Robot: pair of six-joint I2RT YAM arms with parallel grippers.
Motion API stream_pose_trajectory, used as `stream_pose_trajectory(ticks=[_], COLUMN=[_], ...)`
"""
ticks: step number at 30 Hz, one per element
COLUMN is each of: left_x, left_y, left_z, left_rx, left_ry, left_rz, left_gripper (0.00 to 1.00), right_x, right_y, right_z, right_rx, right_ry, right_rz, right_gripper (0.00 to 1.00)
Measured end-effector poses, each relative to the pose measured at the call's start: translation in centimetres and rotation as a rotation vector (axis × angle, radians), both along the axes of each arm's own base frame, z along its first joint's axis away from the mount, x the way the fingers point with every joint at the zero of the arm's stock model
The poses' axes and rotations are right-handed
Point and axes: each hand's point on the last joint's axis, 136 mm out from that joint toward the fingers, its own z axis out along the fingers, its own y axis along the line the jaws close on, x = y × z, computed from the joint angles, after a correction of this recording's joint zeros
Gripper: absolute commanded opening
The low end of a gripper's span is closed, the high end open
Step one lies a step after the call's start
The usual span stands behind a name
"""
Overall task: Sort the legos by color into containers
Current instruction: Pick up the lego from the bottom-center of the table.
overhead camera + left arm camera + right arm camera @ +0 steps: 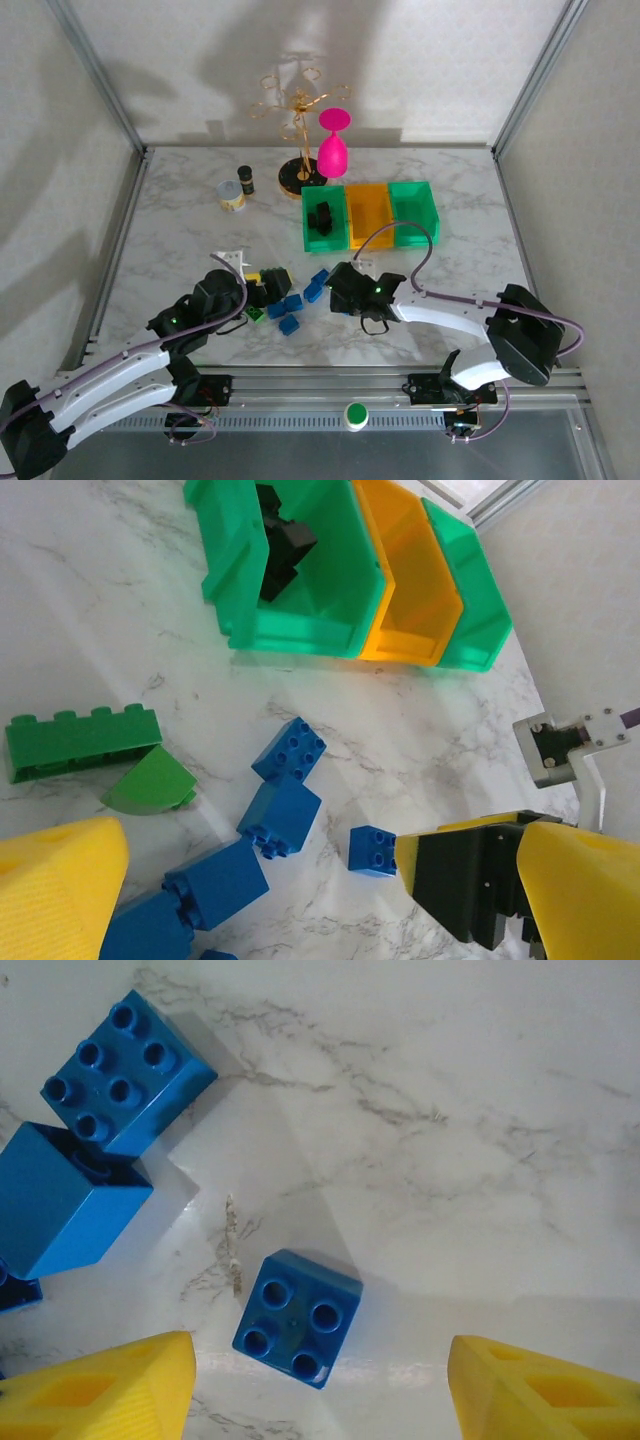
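Three joined containers stand past the bricks: a green bin [325,222] [300,580] holding black legos [280,545], an orange bin [367,214] [415,580], and a second green bin [413,210] [478,600]. Blue legos [290,310] [285,810] lie scattered on the marble, with a long green brick [80,740] and a curved green piece [150,780] to their left. My right gripper [338,283] [320,1390] is open, a small blue 2x2 brick [298,1317] [372,850] on the table between its fingers. My left gripper [258,290] [320,910] is open over the blue cluster, holding nothing.
At the back stand a pink wine glass [333,150], a gold wire stand [298,120], a tin can [232,197] and a small dark jar [245,180]. Metal frame posts and white walls close in the table. The two grippers sit close together.
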Motion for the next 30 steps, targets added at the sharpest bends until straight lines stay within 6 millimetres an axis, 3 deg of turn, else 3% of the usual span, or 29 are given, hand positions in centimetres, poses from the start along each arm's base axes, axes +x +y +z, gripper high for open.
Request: stream_pose_trajectory(ticks=[8,30], left_x=[-0.3,0.1], left_y=[0.3,0.1], left_z=[0.0,-1.6], left_rx=[-0.013,0.007], left_ry=[0.003,0.045], left_rz=[0.012,0.024], left_gripper=[1.0,1.0], right_x=[-0.1,-0.1], right_y=[0.6,0.0], right_z=[-2.4,-3.3], right_rx=[-0.021,-0.076], right_ry=[0.03,0.021], right_rz=[-0.038,0.003], right_gripper=[0.61,0.32])
